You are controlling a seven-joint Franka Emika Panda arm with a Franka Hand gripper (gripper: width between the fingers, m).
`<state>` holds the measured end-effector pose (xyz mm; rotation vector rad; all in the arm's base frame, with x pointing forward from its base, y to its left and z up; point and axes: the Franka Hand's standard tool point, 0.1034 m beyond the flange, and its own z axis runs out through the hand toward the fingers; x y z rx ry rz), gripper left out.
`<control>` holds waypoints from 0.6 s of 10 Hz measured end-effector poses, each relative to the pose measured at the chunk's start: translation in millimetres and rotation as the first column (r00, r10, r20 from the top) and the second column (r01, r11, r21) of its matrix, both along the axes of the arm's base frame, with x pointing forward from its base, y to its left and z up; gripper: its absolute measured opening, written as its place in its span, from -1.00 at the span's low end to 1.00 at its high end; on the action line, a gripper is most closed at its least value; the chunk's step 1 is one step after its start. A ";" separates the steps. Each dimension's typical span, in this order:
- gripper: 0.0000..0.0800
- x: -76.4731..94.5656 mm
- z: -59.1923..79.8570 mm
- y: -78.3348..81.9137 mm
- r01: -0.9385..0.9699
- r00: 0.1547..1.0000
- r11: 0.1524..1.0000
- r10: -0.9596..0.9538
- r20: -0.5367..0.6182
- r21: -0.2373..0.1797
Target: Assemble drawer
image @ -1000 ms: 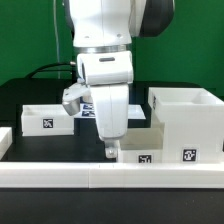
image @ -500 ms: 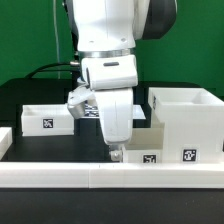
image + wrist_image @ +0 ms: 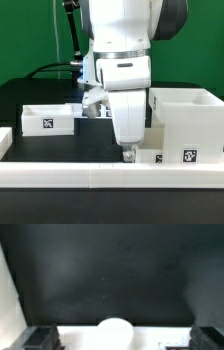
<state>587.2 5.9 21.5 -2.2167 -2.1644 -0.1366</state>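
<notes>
The tall white box casing (image 3: 186,122) stands at the exterior view's right with a tag on its front. One small tray (image 3: 45,118) lies at the exterior view's left. The second tray (image 3: 152,156) lies low at the casing's left side, partly hidden by my arm. My gripper (image 3: 127,153) hangs down right at that tray. In the wrist view the tray's white face (image 3: 150,335) and its round knob (image 3: 114,328) sit between my dark fingers (image 3: 40,338). The gripper (image 3: 122,340) is open, its jaws wide apart on either side of the tray.
The long low white border rail (image 3: 100,176) runs along the front of the black table (image 3: 60,145). A tagged board (image 3: 95,110) shows behind my arm. Green wall and cables stand behind.
My arm has moved toward the exterior view's right, from the middle of the table to close beside the box casing, staying low by the tray.
</notes>
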 end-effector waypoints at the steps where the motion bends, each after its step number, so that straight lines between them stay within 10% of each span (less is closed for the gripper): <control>1: 0.62 0.0 0.0 0.0 0.000 1.000 1.000 0.000 0.000 0.000; 6: 0.62 0.9 1.0 1.7 0.002 1.000 1.000 -0.002 -0.010 -0.008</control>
